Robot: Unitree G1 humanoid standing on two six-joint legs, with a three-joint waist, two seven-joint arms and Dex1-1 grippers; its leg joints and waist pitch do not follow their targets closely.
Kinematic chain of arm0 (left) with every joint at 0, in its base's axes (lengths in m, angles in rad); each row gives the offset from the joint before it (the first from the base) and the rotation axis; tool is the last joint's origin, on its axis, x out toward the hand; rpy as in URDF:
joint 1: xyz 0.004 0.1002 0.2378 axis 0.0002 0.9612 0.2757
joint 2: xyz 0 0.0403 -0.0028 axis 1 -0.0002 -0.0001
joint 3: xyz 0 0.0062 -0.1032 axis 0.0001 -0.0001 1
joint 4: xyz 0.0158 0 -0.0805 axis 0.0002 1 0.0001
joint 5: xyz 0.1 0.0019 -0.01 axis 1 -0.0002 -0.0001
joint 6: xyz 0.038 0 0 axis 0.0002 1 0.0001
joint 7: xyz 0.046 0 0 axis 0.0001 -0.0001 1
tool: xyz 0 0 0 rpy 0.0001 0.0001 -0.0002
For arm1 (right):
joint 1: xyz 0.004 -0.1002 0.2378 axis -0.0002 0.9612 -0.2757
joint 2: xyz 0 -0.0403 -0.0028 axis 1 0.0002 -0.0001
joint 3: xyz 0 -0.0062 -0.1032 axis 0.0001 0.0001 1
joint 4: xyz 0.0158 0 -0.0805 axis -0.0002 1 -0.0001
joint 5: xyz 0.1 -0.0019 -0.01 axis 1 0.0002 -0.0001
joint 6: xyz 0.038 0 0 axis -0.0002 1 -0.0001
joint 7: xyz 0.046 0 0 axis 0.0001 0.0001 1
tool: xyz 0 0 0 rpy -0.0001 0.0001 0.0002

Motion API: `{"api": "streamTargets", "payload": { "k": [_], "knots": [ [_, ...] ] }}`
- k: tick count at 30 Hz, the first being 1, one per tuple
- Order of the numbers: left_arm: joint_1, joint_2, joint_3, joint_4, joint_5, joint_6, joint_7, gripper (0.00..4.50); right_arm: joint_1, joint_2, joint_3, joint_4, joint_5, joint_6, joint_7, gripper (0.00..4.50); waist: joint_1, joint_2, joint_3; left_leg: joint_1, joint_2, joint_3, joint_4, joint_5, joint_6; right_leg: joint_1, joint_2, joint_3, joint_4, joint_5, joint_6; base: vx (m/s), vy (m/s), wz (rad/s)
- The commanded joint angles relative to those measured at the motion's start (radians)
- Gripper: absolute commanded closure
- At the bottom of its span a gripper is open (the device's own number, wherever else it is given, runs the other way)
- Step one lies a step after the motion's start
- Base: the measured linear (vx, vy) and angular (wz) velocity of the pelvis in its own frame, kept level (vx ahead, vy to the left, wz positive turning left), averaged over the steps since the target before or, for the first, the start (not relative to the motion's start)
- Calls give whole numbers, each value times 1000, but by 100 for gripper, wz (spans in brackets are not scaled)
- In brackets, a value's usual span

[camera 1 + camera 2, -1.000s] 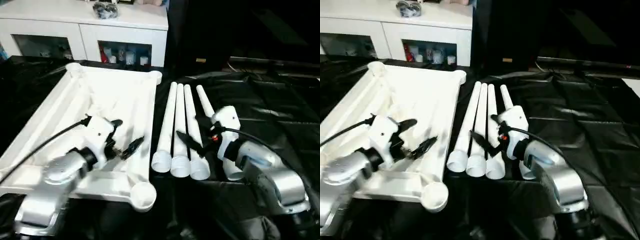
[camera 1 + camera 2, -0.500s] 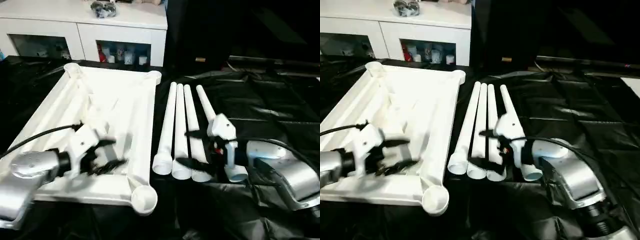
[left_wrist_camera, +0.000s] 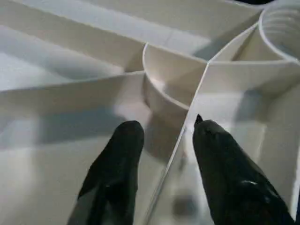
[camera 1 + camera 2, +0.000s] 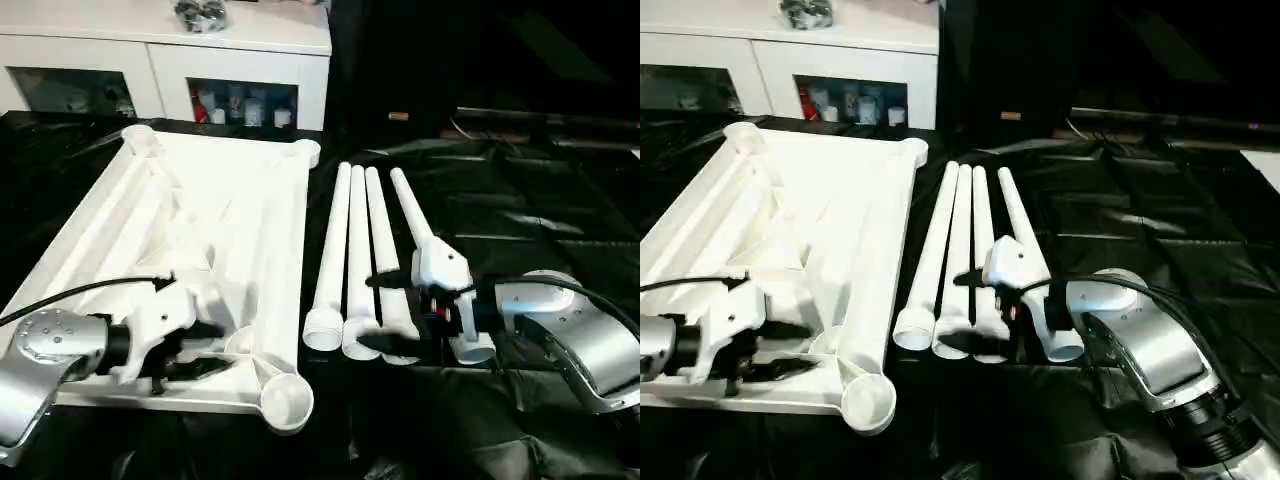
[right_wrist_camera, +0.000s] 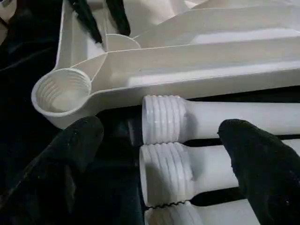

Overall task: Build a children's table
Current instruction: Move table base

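White tabletop (image 4: pixel 220 230) lies ribs-up on your black-covered surface (image 4: pixel 520 210), four legs (image 4: pixel 362 260) just beside it.
Your left end effector (image 3: pixel 164 136) straddles a rib, fingers partly parted; your right end effector (image 5: pixel 159 140) gapes wide, released, over the legs' threaded ends.

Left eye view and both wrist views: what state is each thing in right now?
White plastic rectangular tabletop: upside down, ribbed underside up, corner sockets empty.
Four white tapered tube legs: lying side by side on the black sheet, none screwed in.
Left gripper: fingers straddling a rib near the tabletop's near corner socket.
Right gripper: open wide around the legs' threaded ends, not gripping.
White glass-door cabinet: doors closed.
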Motion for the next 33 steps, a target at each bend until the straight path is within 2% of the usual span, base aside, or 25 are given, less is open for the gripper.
{"api": "streamTargets", "payload": {
  "k": [1, 3, 4, 5, 9, 11, 16, 19, 20, 22, 23, 26, 33],
  "knots": [
    [2, 15, -17, 0, 16, -8, -13, 283, -16, -15, 1, -25, -13, -15, 10, 0, 0, 15, -52, 32, 74, -28, -78, -291, -3, 19, -118, 76, -89, -246, -137, 0, 0, 0],
    [4, 26, -15, 7, 24, -17, -19, 289, -17, -13, 4, -26, -19, -16, 15, 0, 1, 15, -53, 33, 73, -28, -77, -287, -3, 18, -119, 77, -90, -240, -139, 0, 0, 0],
    [5, 30, -13, 11, 32, -24, -16, 313, -16, -13, 7, -28, -21, -18, 16, 0, 0, 14, -53, 32, 73, -28, -77, -285, -4, 19, -118, 77, -88, -235, -140, 0, 0, 0],
    [5, 30, -12, 14, 35, -28, -16, 313, -16, -12, 9, -28, -22, -19, 18, 0, 1, 11, -54, 32, 73, -27, -77, -284, -4, 19, -119, 76, -87, -230, -139, 0, 0, 0],
    [4, 29, -10, 16, 40, -34, -12, 358, -12, -13, 14, -30, -25, -25, 21, 0, 2, 12, -55, 33, 74, -28, -76, -287, -5, 19, -119, 76, -87, -228, -142, 0, 0, 0],
    [7, 29, -12, 12, 53, -41, 4, 364, -9, -12, 18, -33, -29, -28, 21, 0, 2, 11, -55, 32, 75, -28, -77, -282, -3, 20, -120, 76, -87, -217, -145, 0, 0, 0],
    [11, -4, -2, -15, 58, -57, 39, 404, -1, -9, 17, -30, -38, -38, 23, 0, 3, 9, -55, 31, 75, -27, -75, -277, -1, 21, -121, 76, -86, -215, -147, 0, 0, 0],
    [16, -5, 0, -25, 65, -69, 47, 420, 2, -4, 17, -31, -39, -39, 22, 0, -2, 7, -57, 22, 72, -30, -77, -262, 2, 29, -119, 73, -83, -202, -140, 0, 0, 0],
    [18, -9, 2, -32, 69, -78, 53, 433, 4, -1, 17, -31, -40, -42, 21, 0, -2, 7, -56, 23, 72, -30, -77, -263, 3, 28, -119, 73, -83, -202, -137, 0, 0, 0],
    [18, -10, 3, -41, 80, -97, 64, 439, 6, 2, 17, -29, -40, -46, 19, 0, -1, 7, -56, 27, 72, -28, -74, -270, 4, 25, -120, 75, -87, -214, -136, 0, 0, 0],
    [18, -8, 4, -43, 93, -117, 72, 439, 7, 3, 19, -28, -41, -49, 17, 0, 1, 12, -57, 29, 73, -29, -73, -267, 3, 25, -121, 75, -86, -207, -138, 0, 0, 0],
    [2, -2, 8, -46, 143, -186, 105, 445, 11, 9, 17, -24, -43, -55, 15, 0, 0, 10, -57, 30, 74, -28, -74, -273, 4, 23, -115, 74, -85, -185, -141, 0, 0, 0],
    [-36, 25, 15, -56, 196, -254, 122, 445, 20, 23, 21, -21, -52, -65, 5, 0, 5, 17, -57, 34, 74, -29, -76, -303, -11, 21, -118, 75, -85, -184, -149, 0, 0, 0]
  ]
}}
